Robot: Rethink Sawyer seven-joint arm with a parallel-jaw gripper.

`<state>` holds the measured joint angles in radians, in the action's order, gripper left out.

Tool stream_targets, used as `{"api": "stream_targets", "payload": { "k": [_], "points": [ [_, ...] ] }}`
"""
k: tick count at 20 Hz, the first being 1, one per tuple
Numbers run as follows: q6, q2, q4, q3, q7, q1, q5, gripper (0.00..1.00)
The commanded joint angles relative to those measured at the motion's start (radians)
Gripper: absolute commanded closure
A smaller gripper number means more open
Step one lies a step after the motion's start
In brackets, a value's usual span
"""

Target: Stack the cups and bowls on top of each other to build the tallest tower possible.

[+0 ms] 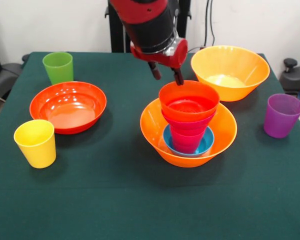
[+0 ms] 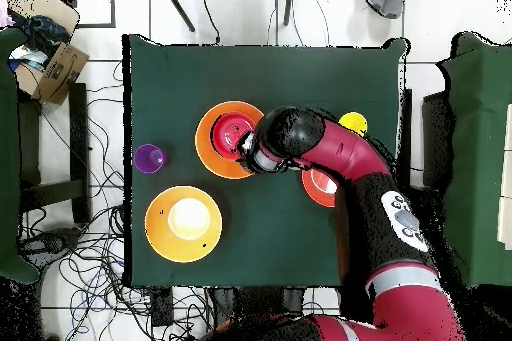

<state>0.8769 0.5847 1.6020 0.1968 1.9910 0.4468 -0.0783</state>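
The dark green cloth worktop (image 1: 140, 210) holds everything. In the middle sits the tower (image 1: 188, 122): a big shiny orange plastic bowl (image 1: 225, 131) at the bottom, then a small blue plastic bowl (image 1: 205, 145), then pink and red pieces going up, with a small red-orange plastic bowl (image 1: 189, 100) on top. A second big orange plastic bowl (image 1: 230, 71) sits near the far edge, apart from the tower. A wide flat red-orange plastic bowl (image 1: 68, 106) sits alone off to one side.

Three cups stand alone: a purple plastic cup (image 1: 282, 115), a yellow plastic cup (image 1: 36, 142) and a green plastic cup (image 1: 58, 67).

The pincer (image 1: 166, 74) hangs just over the back rim of the top bowl. Its two dark fingers are a little way apart and hold nothing.

I think the top bowl has been let go. A good move now is to lift straight up, so the fingers do not bump the rim and tip the tower. Then go for a cup, grab it by the rim, and set it gently in the middle of the top.
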Motion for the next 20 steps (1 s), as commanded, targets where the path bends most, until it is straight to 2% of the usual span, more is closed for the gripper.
{"api": "stream_targets", "payload": {
  "k": [1,5,8,9,13,20],
  "points": [
    [-0.005,0.042,0.104,0.075,0.006,-0.018,-0.001,0.0],
    [0.007,0.064,0.103,0.07,0.01,-0.021,0.001,0.0],
    [0.011,0.097,0.08,0.041,0.016,-0.035,0.032,0.0],
    [0.038,0.115,0.041,0.024,0.017,-0.042,0.051,0.0],
    [0.03,0.117,-0.092,-0.029,-0.016,-0.051,0.147,0.0],
    [0.107,0.13,-0.236,-0.018,-0.097,-0.024,0.226,0.0]
  ]
}}
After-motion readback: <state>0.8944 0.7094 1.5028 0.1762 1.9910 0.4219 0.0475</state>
